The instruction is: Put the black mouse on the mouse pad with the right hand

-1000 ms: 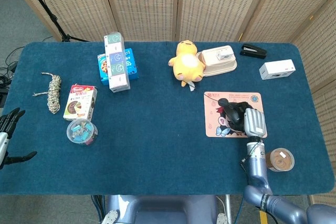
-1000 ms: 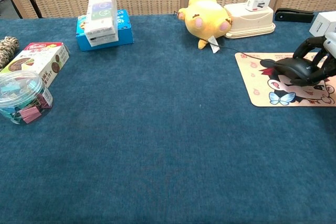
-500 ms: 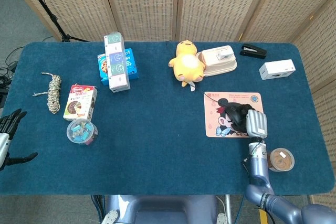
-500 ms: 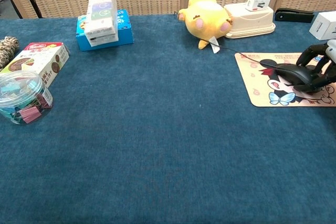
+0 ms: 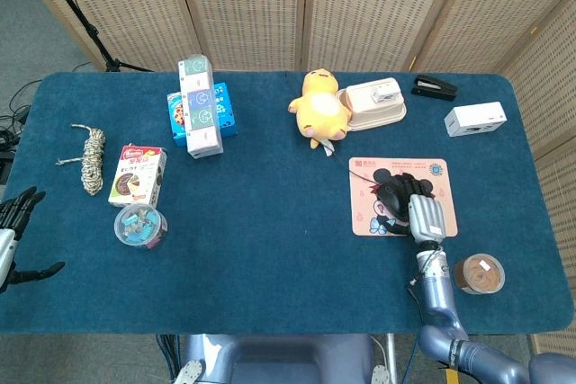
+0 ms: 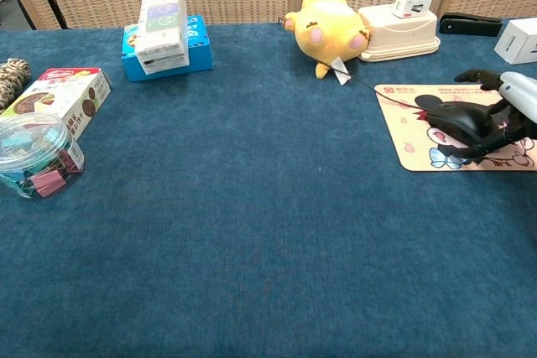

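The black mouse (image 5: 393, 193) (image 6: 457, 121) lies on the cartoon-printed mouse pad (image 5: 364, 182) (image 6: 403, 136) at the table's right, its cable running back toward the yellow plush. My right hand (image 5: 426, 216) (image 6: 512, 102) sits just behind the mouse on the near-right side. Its fingers are spread around the mouse, one raised clear above it and others lying along its front edge, with no firm grip showing. My left hand (image 5: 13, 236) hangs off the table's left edge, fingers apart and holding nothing.
A brown round tub (image 5: 479, 273) stands just right of my right forearm. The yellow plush (image 5: 319, 112), a beige box (image 5: 373, 101), a stapler (image 5: 434, 87) and a white box (image 5: 474, 119) line the back. A clip jar (image 5: 140, 224), snack box (image 5: 137, 174) and rope (image 5: 90, 157) lie left.
My right hand has spread its fingers off the mouse. The mouse has shifted slightly left on the pad. The left hand has not moved.
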